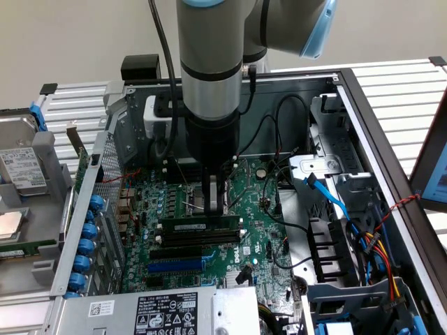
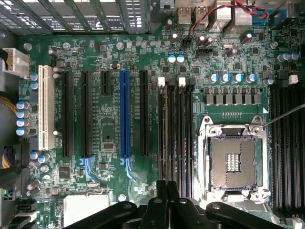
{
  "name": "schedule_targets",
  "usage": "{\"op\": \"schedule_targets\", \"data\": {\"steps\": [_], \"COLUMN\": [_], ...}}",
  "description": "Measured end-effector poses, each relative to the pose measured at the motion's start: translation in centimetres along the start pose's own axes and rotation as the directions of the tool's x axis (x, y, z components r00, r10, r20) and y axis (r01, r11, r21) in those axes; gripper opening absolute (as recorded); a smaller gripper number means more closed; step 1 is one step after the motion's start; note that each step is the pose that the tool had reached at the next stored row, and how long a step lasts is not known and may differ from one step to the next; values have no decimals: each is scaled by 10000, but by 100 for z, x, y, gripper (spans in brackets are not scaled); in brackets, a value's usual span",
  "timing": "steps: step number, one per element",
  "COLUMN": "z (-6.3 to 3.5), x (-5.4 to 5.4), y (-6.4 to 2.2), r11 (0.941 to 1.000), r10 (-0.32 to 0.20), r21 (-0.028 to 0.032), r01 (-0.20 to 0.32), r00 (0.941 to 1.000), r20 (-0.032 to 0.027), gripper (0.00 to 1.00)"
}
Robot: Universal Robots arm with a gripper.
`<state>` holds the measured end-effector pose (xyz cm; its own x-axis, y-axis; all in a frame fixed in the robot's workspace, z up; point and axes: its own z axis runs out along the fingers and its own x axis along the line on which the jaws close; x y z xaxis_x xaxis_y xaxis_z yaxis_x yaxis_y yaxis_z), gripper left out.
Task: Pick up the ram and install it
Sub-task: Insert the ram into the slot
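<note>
1. Pressing flat against each other, the fingers of the gripper are closed with nothing between them.
2. In the exterior view the gripper hangs just above the motherboard, close over the ram but not gripping it.
3. The ram stands on edge in the black slot nearest the CPU socket, its white sticker facing the camera. The other black slots and the blue slot beside it are unfilled.
4. Progress, as I judge it: the pick-up and the placing into a slot look done, since the stick sits level along its whole length and the gripper has let go. Whether it is pushed fully home and the end clips have latched cannot be told, so a last press may be left.
5. Writing: the ram's sticker, the power supply label with its rows of marks and barcode, and the label on the hard drive at the exterior view's left all carry print too small to read. The lettering along the blue slot is also illegible.
</note>
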<state>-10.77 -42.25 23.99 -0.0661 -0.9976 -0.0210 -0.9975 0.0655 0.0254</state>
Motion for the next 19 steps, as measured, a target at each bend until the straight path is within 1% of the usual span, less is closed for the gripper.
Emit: {"op": "schedule_targets", "data": {"steps": [3,8,12,16,19], "z": [1,20,29,35,42], "x": [1,1,2,2,2], "y": [4,11,12,11,11], "r11": [10000,10000,10000,10000,9999], "r10": [-2,-3,-26,-97,-120], "r21": [-1,4,2,3,30], "r01": [2,3,26,97,120], "r00": [10000,10000,10000,9999,9999], "r20": [-4,-42,-58,-59,-58], "gripper": [12,12,12,12,12]}}
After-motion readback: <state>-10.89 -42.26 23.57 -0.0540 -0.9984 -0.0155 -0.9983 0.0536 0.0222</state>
